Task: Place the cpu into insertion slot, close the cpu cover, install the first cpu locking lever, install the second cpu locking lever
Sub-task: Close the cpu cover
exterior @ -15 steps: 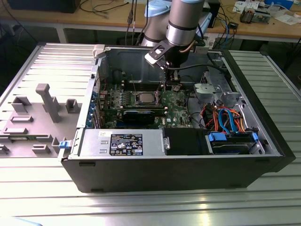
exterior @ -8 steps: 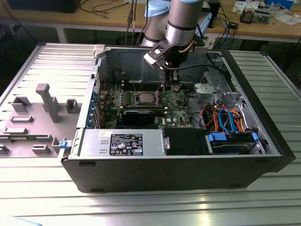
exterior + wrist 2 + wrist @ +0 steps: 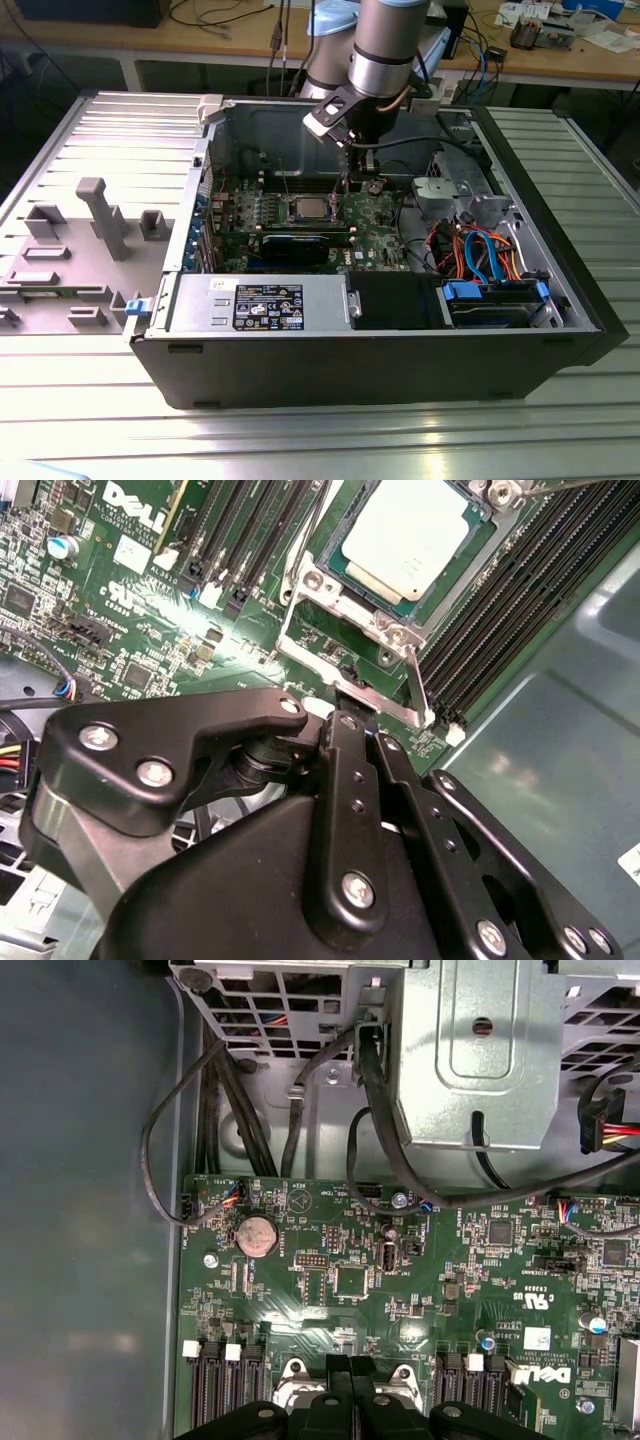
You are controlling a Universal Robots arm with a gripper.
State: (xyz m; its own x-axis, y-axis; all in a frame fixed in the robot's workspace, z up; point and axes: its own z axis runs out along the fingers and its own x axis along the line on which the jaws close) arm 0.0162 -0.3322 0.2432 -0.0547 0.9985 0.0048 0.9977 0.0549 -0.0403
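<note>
Black fingers (image 3: 346,780), silvery square cpu (image 3: 410,535)

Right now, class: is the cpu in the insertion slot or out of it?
In. In the second wrist view the cpu lies flat inside the rim of the insertion slot.

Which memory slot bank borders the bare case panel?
The bank between the cpu and the grey panel; the other bank sits across the cpu, among board components.

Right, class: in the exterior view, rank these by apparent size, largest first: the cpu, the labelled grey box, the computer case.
1. computer case
2. labelled grey box
3. cpu, clearly smallest, even allowing that it sits farther from the camera.
</note>
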